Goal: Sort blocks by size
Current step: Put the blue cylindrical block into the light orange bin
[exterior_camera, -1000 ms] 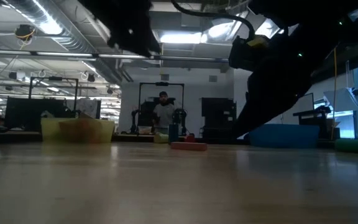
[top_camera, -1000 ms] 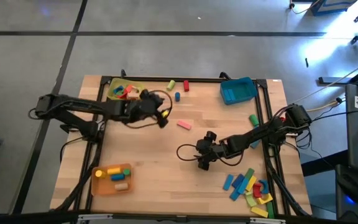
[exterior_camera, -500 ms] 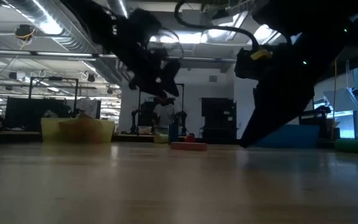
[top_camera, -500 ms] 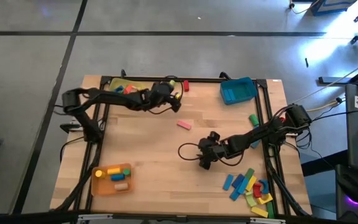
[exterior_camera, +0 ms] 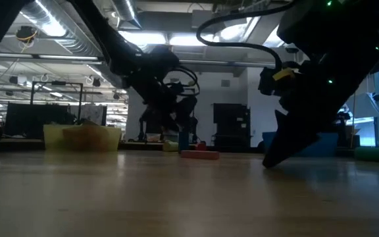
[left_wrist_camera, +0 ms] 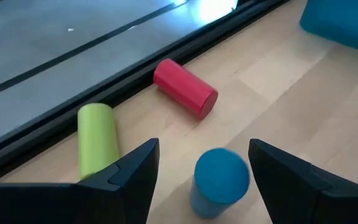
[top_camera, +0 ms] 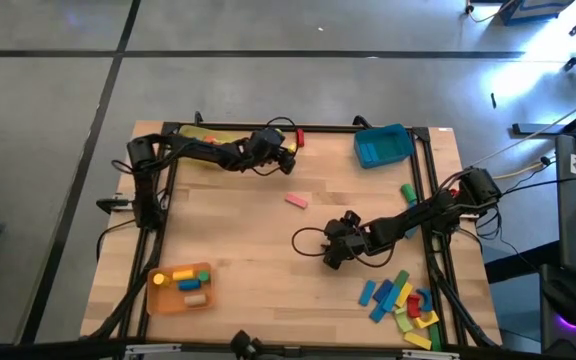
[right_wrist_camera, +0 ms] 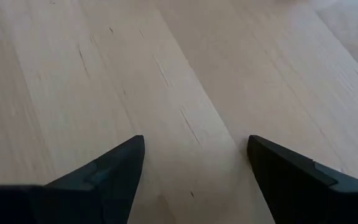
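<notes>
Now, left gripper point(left_wrist_camera: 197, 180): we see fingers apart around the blue cylinder point(left_wrist_camera: 219, 186).
Right gripper point(right_wrist_camera: 194, 174): fingers apart above bare surface point(right_wrist_camera: 166, 74).

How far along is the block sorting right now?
Done: a few small blocks lie in the orange tray. In hand: nothing; the open left hand frames an upright blue cylinder. Left: the pink block and the mixed pile.
</notes>
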